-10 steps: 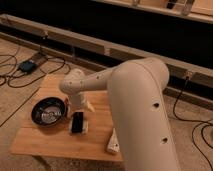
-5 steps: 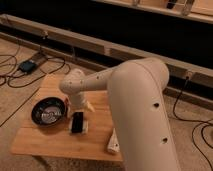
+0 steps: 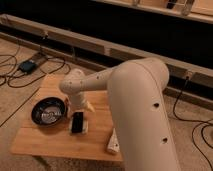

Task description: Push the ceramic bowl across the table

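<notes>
The ceramic bowl [image 3: 48, 111] is sitting on the left part of the table [image 3: 45, 142], on the wooden top. It is looking shiny black outside and grey inside. It is probably hard and a bit heavy, so it is not going to bend. Its smooth bottom is likely going to slide well on the wood, but it could break if it is falling off the edge. No grabbing is needed. The best spot for pushing is looking like the low part of its round side, so it is not tipping.

The big white arm [image 3: 135, 100] is reaching in from the right and bending down at a round joint. The gripper [image 3: 71, 106] is hanging low just beside the bowl's right rim, above a flat black phone-like thing [image 3: 77, 121]. Whether it is touching the bowl is hard to tell. The view is not showing if the gripper is open or closed. A small pale finger [image 3: 90, 106] is hanging on the right side of the gripper.
</notes>
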Robot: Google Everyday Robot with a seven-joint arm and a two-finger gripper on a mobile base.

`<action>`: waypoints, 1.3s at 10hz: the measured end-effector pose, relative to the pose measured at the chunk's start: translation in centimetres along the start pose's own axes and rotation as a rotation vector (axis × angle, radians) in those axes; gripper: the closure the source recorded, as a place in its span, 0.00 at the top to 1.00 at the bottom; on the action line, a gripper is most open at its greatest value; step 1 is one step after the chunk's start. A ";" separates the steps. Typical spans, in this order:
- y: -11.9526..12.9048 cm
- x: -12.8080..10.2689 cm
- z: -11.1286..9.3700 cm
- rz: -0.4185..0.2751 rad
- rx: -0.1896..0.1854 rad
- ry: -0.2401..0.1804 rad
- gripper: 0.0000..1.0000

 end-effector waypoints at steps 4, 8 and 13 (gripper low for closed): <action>0.0 0.0 0.0 0.000 0.000 0.000 0.80; 0.0 0.0 0.0 0.000 0.000 0.000 0.80; 2.4 -2.3 -1.9 -0.078 0.024 -0.013 0.80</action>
